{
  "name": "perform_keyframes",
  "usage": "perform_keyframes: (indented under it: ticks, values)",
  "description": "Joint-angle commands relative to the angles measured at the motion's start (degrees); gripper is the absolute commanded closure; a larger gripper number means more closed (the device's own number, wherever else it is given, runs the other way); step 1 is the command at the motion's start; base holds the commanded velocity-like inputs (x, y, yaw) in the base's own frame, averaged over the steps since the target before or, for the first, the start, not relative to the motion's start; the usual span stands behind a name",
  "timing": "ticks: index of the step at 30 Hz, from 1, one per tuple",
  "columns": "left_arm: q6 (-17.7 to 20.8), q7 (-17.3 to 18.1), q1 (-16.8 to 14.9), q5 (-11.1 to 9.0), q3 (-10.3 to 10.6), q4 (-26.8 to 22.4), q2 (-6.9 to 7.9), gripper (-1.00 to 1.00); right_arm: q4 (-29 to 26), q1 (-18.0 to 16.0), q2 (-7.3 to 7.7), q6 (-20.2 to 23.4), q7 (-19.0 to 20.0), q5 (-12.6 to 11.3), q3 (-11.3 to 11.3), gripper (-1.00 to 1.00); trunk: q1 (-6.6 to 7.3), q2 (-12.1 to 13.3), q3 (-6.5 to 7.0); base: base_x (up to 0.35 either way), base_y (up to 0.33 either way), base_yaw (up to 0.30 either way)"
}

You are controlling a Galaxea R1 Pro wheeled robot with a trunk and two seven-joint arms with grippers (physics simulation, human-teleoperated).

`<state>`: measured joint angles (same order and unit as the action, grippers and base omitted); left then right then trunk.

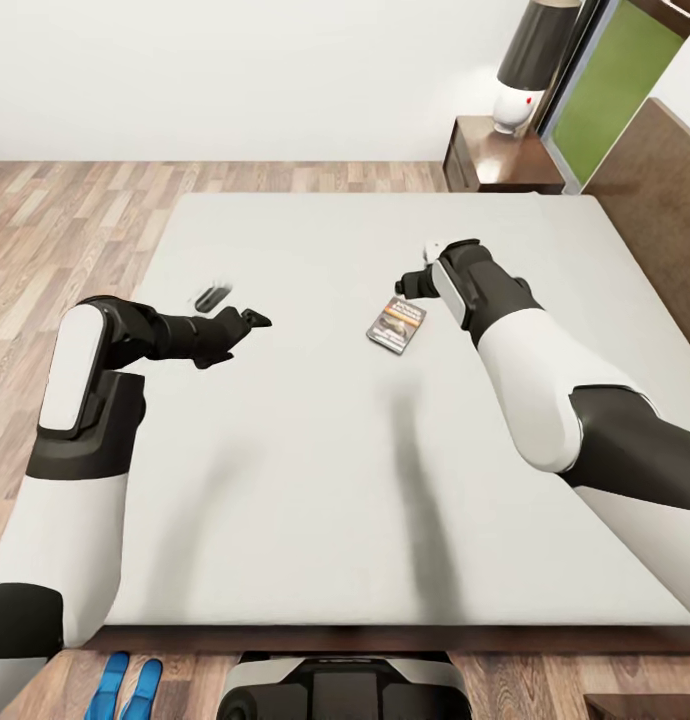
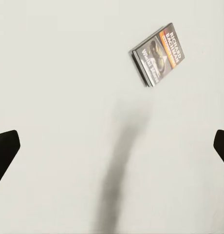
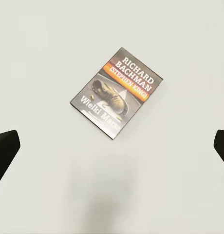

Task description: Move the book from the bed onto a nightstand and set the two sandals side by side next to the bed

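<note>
The right gripper [image 1: 417, 283] is held wide open and empty, above and just beside the Bachman paperback [image 1: 396, 325], which lies flat on the mattress [image 1: 285, 480]. It should be centred over the cover, lowered, one finger slid under an edge. The left gripper [image 1: 247, 322] is also open, empty.

Looking down my right wrist cam I've got the book [image 3: 117, 92] lying flat on the pale mattress [image 3: 44, 58], cover up, turned at an angle. My right gripper [image 3: 112, 146] has its fingertips [image 3: 4, 148] spread wide, nothing between them, the book beyond them.
</note>
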<state>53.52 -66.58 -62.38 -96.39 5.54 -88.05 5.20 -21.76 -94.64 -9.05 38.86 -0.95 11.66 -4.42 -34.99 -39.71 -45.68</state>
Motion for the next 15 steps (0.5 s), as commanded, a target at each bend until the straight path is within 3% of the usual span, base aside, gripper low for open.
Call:
perform_keyframes:
  ticks: [1,15]
  values:
    - [0.2,-0.7,0.1,-0.6,0.2,-0.1,0.02,-1.00,-0.7,0.1,-0.05,0.4,0.0,0.5,-0.4,-1.00,-0.01,-0.1,-0.06,0.000,0.000,0.000]
    - [-1.3,-2.3,1.4,0.0,0.2,-0.5,-0.35,-1.00,-0.9,-1.2,0.28,0.5,0.3,0.4,-0.4,-1.00,-0.01,-0.1,-0.65,0.000,0.000,-0.004]
